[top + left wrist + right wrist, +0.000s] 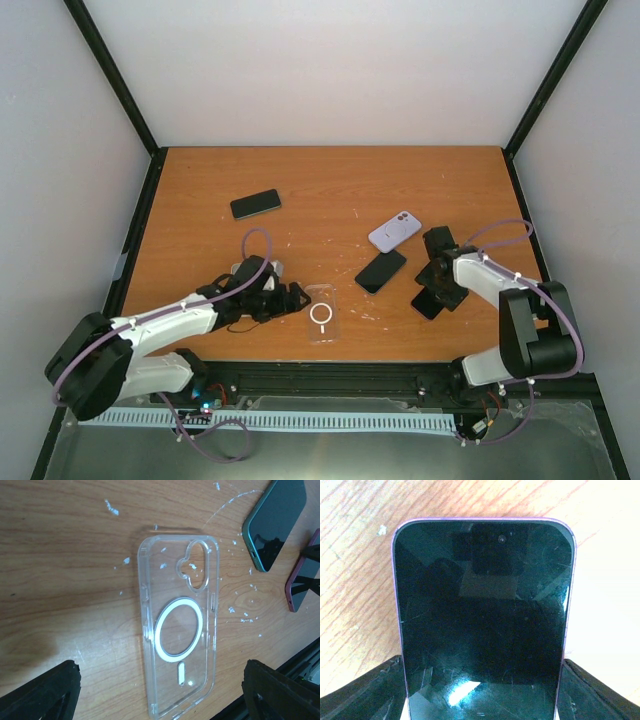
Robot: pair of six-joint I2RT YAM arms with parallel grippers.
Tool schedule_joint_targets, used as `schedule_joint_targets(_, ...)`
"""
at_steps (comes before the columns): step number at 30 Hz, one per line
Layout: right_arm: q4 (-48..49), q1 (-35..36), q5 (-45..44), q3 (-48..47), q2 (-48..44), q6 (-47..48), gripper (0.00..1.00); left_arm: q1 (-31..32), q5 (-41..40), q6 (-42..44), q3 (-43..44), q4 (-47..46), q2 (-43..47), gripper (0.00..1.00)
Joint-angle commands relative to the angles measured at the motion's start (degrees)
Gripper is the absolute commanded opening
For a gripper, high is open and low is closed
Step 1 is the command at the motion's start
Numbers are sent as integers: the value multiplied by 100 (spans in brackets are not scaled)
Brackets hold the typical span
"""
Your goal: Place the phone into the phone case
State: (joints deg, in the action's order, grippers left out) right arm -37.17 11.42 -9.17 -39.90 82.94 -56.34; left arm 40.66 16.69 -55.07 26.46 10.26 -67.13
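Observation:
The clear phone case [321, 314] lies flat near the table's front edge, open side up, with a white ring in its middle; it fills the left wrist view [180, 635]. My left gripper [292, 298] is open and empty just left of the case, its fingers [45, 692] spread wider than the case. The purple-edged phone [428, 303] lies screen up at the front right. My right gripper [438, 290] is over it, and its fingers [365, 692] press on both long edges of the phone [482, 605].
A teal-edged phone [380, 271] lies screen up between the case and the right gripper, also in the left wrist view [275, 522]. A lilac phone [394, 232] lies camera side up behind it. A black phone [255, 204] lies at the back left.

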Motion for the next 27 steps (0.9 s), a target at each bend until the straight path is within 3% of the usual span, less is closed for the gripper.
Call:
schedule_joint_targets(1, 241, -35, 726, 371, -63, 255, 67, 2, 57, -130, 37, -370, -81, 88)
schedule_joint_targets(10, 95, 286, 1211, 475, -867, 887, 62, -360, 775, -248, -349, -838, 279, 87)
schedule_joint_targets(18, 413, 1132, 1832, 555, -1605, 1110, 61, -825, 662, 64, -329, -169, 1133, 87)
schedule_joint_targets(27, 1299, 2263, 2272, 399, -1743, 887, 60, -885, 1031, -161, -453, -155, 1558, 93)
